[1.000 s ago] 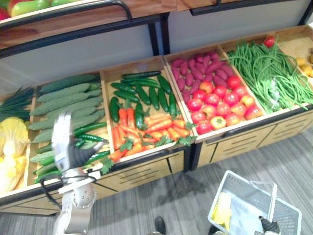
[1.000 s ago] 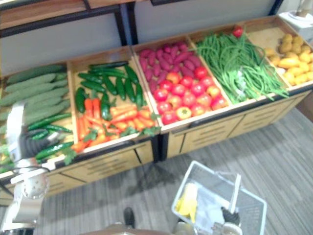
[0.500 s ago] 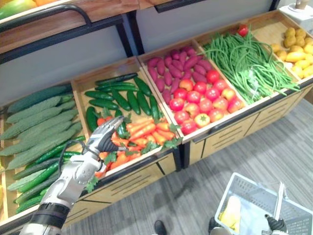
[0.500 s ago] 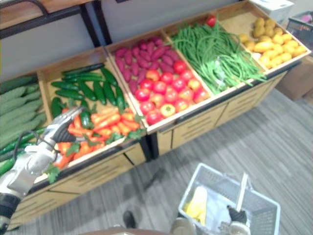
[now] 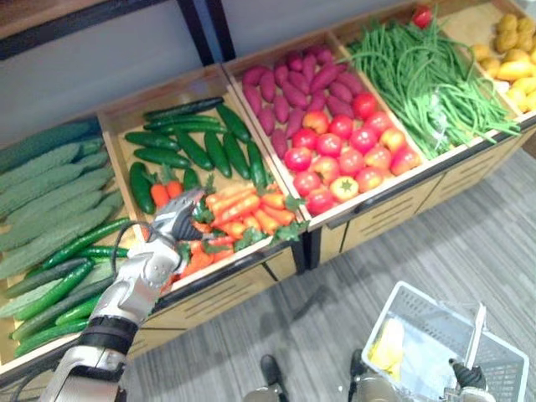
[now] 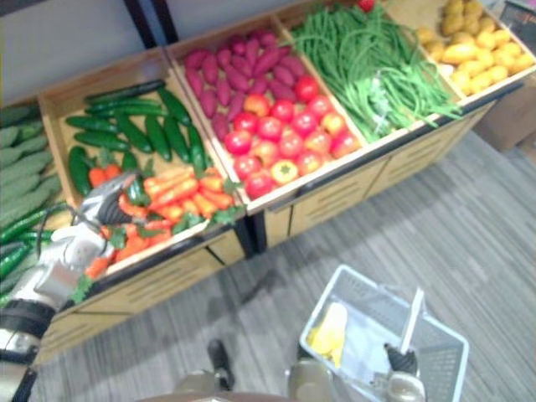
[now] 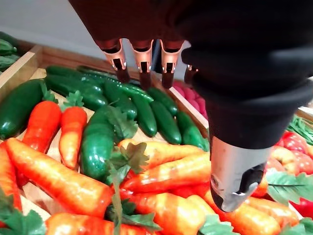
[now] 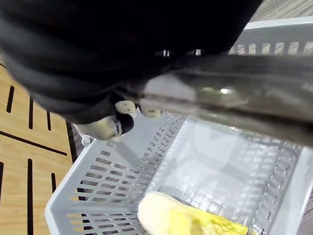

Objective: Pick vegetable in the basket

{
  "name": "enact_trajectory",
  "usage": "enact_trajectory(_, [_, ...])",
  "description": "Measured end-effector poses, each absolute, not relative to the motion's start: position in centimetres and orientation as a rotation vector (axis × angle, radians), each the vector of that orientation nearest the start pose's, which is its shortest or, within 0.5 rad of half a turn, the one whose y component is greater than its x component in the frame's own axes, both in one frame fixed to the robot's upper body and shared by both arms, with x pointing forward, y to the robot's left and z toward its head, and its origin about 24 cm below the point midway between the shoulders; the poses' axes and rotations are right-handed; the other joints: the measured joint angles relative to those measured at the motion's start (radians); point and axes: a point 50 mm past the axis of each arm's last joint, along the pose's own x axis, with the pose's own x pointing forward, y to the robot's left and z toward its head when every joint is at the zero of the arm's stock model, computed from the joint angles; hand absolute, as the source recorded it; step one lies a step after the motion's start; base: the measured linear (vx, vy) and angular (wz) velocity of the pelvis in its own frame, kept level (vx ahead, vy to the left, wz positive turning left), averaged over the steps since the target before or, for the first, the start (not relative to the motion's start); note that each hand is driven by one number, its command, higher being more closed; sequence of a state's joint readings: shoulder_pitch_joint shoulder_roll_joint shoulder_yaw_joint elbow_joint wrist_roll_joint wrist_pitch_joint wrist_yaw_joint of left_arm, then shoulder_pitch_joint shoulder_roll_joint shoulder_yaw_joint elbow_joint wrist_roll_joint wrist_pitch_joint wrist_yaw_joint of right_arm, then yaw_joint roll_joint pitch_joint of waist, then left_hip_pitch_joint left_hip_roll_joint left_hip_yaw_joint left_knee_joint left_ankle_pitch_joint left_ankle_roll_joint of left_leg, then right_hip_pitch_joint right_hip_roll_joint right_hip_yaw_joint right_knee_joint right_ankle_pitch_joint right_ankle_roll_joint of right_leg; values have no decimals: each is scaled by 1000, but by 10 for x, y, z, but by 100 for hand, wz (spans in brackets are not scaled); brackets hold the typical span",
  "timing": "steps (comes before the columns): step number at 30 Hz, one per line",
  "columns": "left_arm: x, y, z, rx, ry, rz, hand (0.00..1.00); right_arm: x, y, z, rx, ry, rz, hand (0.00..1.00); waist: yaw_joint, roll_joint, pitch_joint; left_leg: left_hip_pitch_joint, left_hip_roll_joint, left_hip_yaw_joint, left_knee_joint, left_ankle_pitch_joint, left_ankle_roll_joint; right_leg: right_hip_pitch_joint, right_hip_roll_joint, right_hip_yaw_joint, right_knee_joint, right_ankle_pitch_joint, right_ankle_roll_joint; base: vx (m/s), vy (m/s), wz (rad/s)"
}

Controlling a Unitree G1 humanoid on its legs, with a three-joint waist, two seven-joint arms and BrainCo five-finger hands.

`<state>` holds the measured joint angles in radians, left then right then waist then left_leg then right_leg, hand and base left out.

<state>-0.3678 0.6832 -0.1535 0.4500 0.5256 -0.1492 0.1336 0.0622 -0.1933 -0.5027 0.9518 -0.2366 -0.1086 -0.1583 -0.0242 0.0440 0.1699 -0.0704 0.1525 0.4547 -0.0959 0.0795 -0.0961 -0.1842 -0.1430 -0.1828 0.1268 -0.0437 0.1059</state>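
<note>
Your left hand [image 5: 174, 224] hangs just above the carrots [image 5: 243, 209] in the wooden counter [image 5: 234, 293], fingers straight and holding nothing. Cucumbers [image 5: 201, 151] lie just behind the carrots, with tomatoes [image 5: 343, 155] in the bin beside them. Well apart from the carrots, over the grey plank floor [image 5: 419, 234], your right hand [image 5: 463, 377] is curled round the handle [image 5: 477, 335] of the white basket [image 5: 381, 322], which holds a yellow vegetable [image 5: 387, 352].

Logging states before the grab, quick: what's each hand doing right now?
Left hand: open, over the carrots, holding nothing.
Right hand: shut on the basket handle.
</note>
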Motion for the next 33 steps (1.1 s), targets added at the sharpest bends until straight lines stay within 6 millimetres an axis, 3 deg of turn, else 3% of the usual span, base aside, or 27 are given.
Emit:
enact_trajectory(10, [325,262,109,1188,-130,90,0,117,-294,-119,-243,852,-585,100,2,-31,40,-32,-1,20,0,0,0,-52,-1,31,18,2,-3,21,6,-5])
enact_trajectory(23, [338,263,140,1146,-199,188,0,128,-295,-113,-247,809,-587,100,7,-42,90,-62,5,40,0,0,0,-94,8,55,17,11,-13,49,-1,-5])
enact_trajectory(33, [341,264,148,1140,-211,220,0,135,-295,-109,-250,781,-588,100,9,-53,127,-72,8,58,0,-2,-2,-115,12,73,16,20,-15,31,1,-5])
